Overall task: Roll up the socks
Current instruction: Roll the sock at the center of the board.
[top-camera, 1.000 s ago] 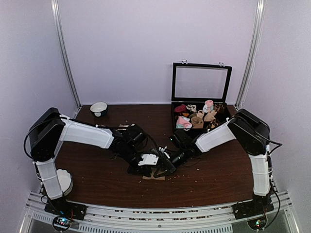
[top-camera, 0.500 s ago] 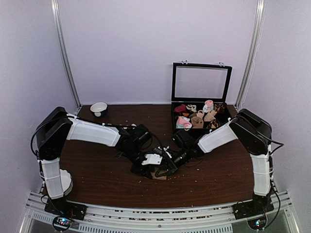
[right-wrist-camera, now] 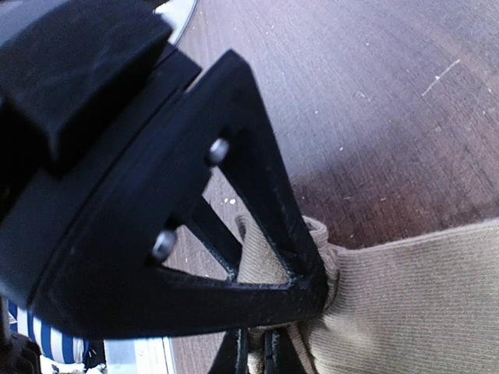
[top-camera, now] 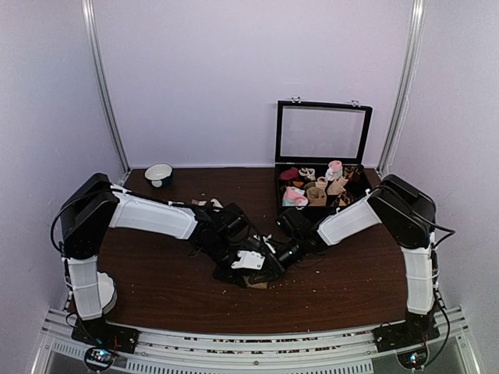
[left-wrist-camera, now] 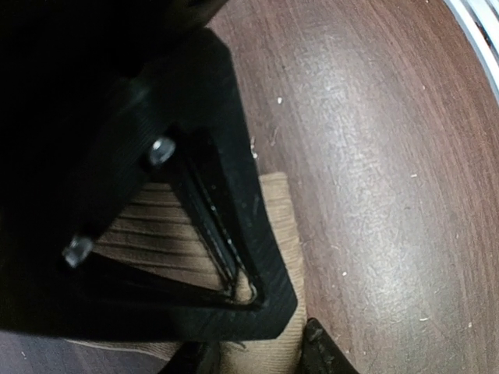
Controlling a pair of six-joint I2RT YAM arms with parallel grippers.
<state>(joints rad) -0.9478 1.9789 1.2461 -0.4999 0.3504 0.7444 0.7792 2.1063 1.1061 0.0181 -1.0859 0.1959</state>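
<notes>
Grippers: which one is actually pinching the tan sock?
The right gripper: its closed tips bunch the tan sock at its edge. The left gripper only lies across the ribbed part; its grip is unclear.

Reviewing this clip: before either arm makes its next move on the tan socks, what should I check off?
1. Right pincer grips the socks: ok, shut on a bunched fabric edge.
2. Left pincer grip: cannot tell; one finger lies over the ribbed fabric.
3. Roll formed: not ok, only one end is bunched up, the rest lies flat on the table.
4. Room between the two pincers: cannot tell, they crowd together from above.
5. Open box apart from the work spot: ok.
</notes>
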